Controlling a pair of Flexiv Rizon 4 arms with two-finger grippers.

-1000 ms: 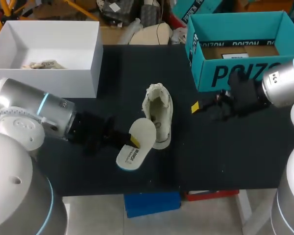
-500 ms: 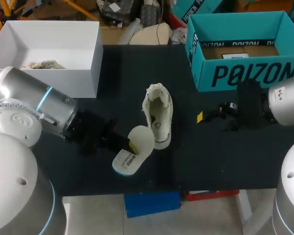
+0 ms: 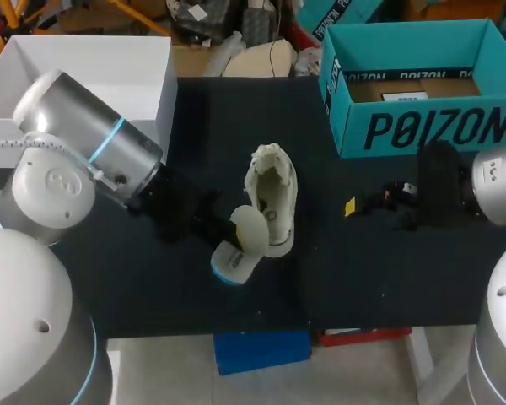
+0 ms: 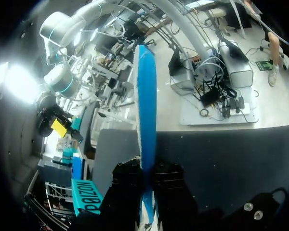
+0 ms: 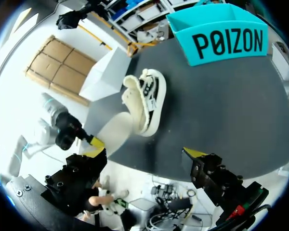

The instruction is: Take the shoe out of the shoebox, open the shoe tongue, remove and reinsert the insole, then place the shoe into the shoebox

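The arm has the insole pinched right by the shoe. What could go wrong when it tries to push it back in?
1. Nothing steadies the shoe: the right gripper is open and well apart from it, so a push from the insole might slide or tip the shoe on the table.
2. The left gripper pinches only a small part of the insole. The long free part ahead of it could bend or catch on the heel rim instead of going in.

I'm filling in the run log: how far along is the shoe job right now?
Done: the shoe sits on the table outside the teal shoebox, tongue open, insole out. In hand: the left gripper is shut on the insole beside the shoe's heel. Left: reinsert it, then box the shoe. The right gripper is open, empty.
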